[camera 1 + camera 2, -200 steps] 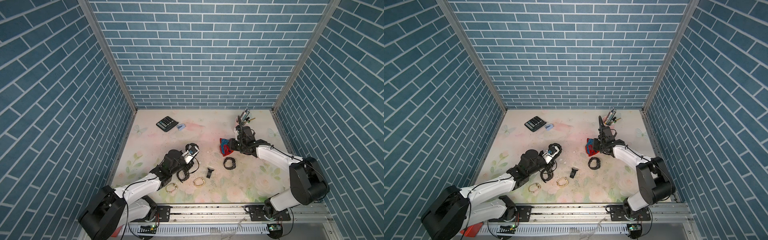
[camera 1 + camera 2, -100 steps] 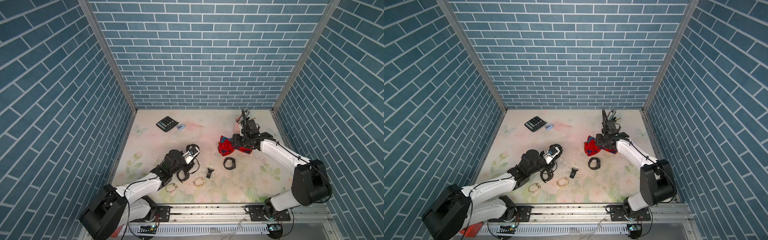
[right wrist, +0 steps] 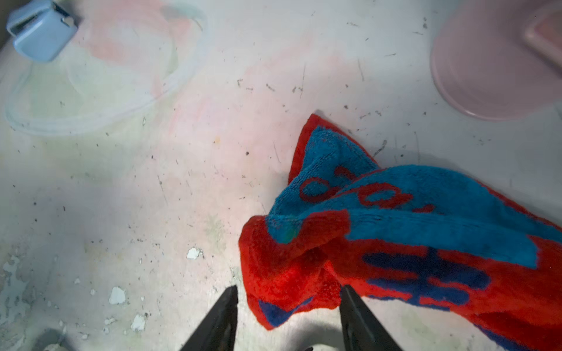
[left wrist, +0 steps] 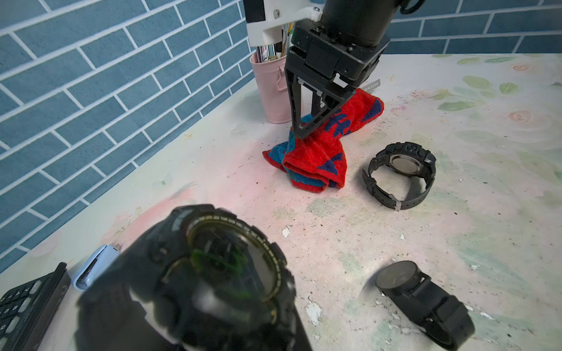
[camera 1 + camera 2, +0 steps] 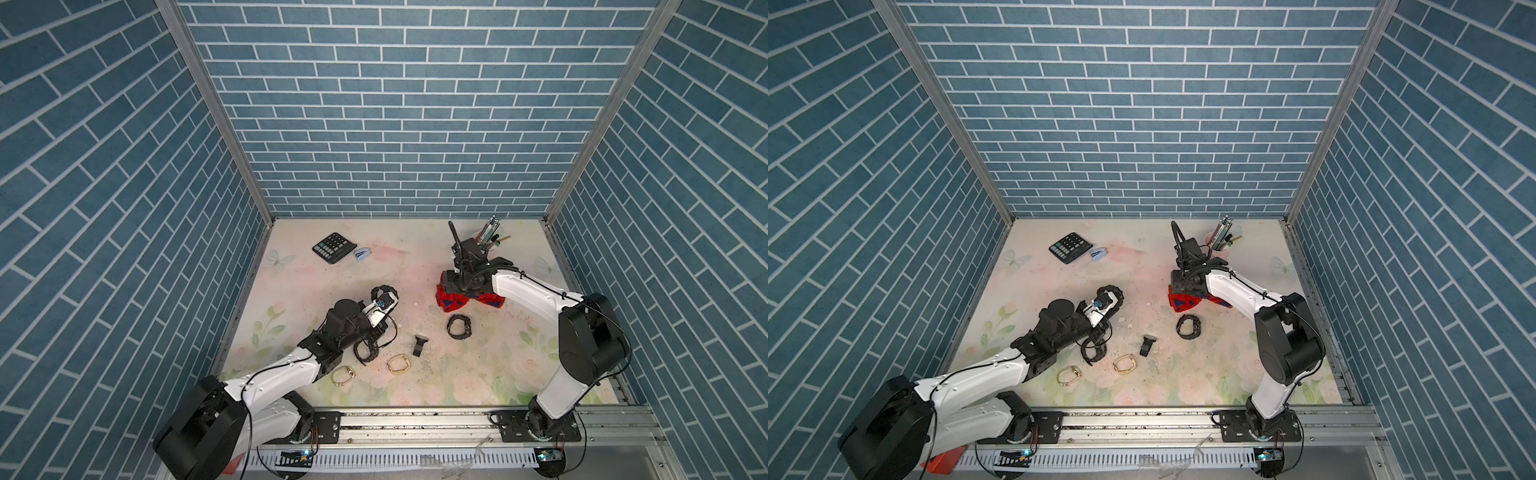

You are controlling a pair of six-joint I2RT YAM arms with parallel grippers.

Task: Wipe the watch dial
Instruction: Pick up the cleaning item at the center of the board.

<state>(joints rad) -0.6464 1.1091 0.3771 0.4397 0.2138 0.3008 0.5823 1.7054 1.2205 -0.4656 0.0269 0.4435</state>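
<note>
Near the pink cup (image 4: pixel 270 88), your R gripper (image 3: pixel 289 290) straddles a cloth (image 3: pixel 395 231) fold, jaws apart; a thin pinch could slip on lift. L gripper (image 5: pixel 379 306) clamps the watch (image 4: pixel 231 267) mid-table, well apart from cloth; trailing end may drag the spare watch (image 5: pixel 459 327).

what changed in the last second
The cloth, bunched before, now lies spread out wider. The right tool shifted to its own left over it and straddles a fold, jaws apart. The left tool still grips the watch; other watches, calculator unmoved.
</note>
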